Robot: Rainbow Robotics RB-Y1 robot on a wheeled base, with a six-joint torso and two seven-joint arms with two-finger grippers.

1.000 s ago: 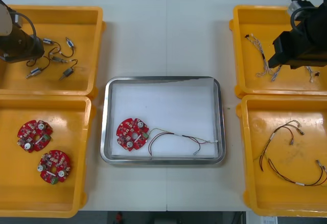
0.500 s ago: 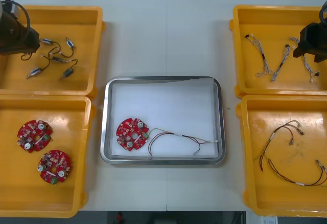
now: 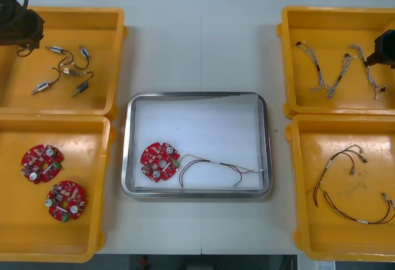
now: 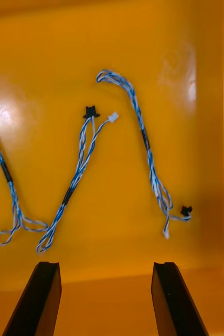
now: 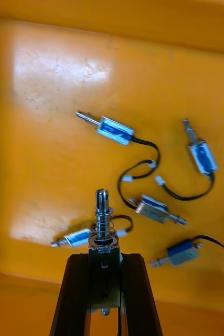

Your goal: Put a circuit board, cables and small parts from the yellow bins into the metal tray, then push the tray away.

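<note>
Bins first, from the front view: the metal tray (image 3: 126, 159) sits mid-table, white inside. It holds one round red circuit board (image 3: 159, 162) at its near left and a thin dark cable (image 3: 213, 168) running from just beside the board toward the tray's right wall. On the robot's left, the far left bin (image 3: 118, 60) holds small metal parts (image 3: 68, 73) with black leads, and the near left bin (image 3: 106, 190) holds two spare boards (image 3: 42, 162). Opposite, the far right bin (image 3: 287, 66) holds twisted blue and white cables (image 3: 327, 76). The near right bin (image 3: 295, 190) holds red, yellow and black cables (image 3: 345, 184). The left gripper (image 3: 21, 26) hangs over the far outer corner of the parts bin, and the right gripper (image 3: 386, 51) is at the outer edge of the blue-and-white cable bin. In the left wrist view, the black fingers (image 5: 77, 294) clamp a held part (image 5: 104, 220), which stands upright between them, while five others lie loose on the bin floor beyond. In the right wrist view, the fingers (image 4: 172, 299) stand wide apart with nothing between them, above three twisted cables on the bin floor.
</note>
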